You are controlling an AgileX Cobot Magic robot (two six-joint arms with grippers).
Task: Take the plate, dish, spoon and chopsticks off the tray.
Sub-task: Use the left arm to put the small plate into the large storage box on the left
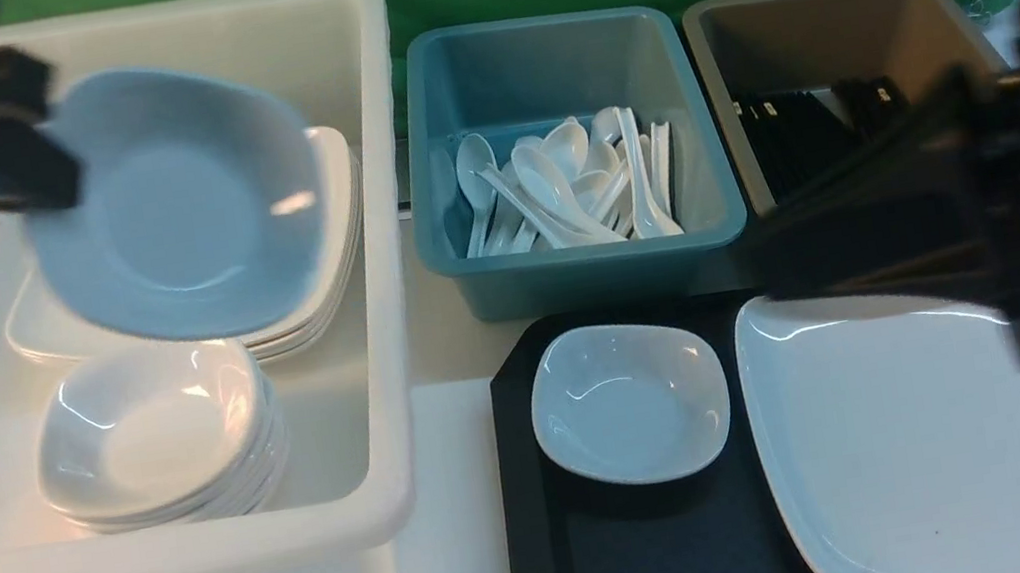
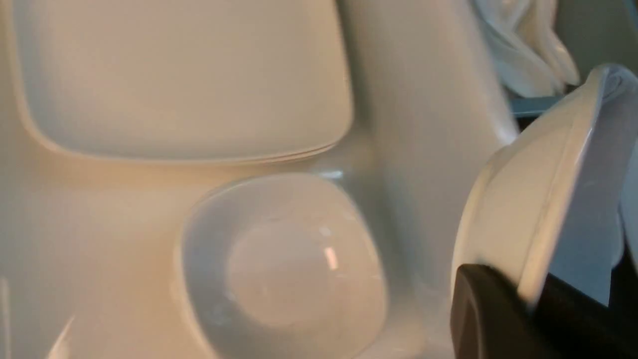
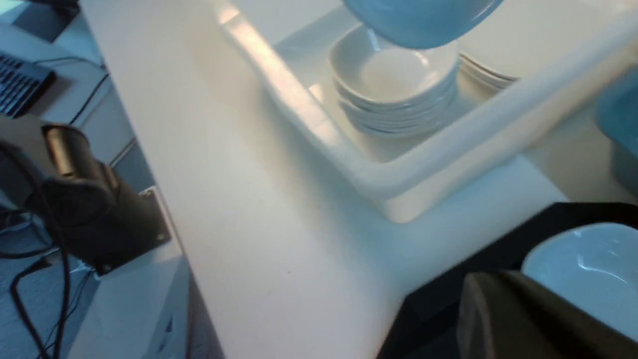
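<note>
Over the white bin (image 1: 383, 245) the left hand (image 1: 53, 173) is holding a dish (image 1: 184, 204)
Clamped on the rim, it is tilting the dish above the stacked bowls (image 1: 154, 441) – the plate (image 1: 917, 438) and a second dish (image 1: 628, 400) are lying side by side on the tray (image 1: 631, 552), and the right hand (image 1: 962, 199) is hovering closed above the plate, too blurred to tell what it grips
</note>
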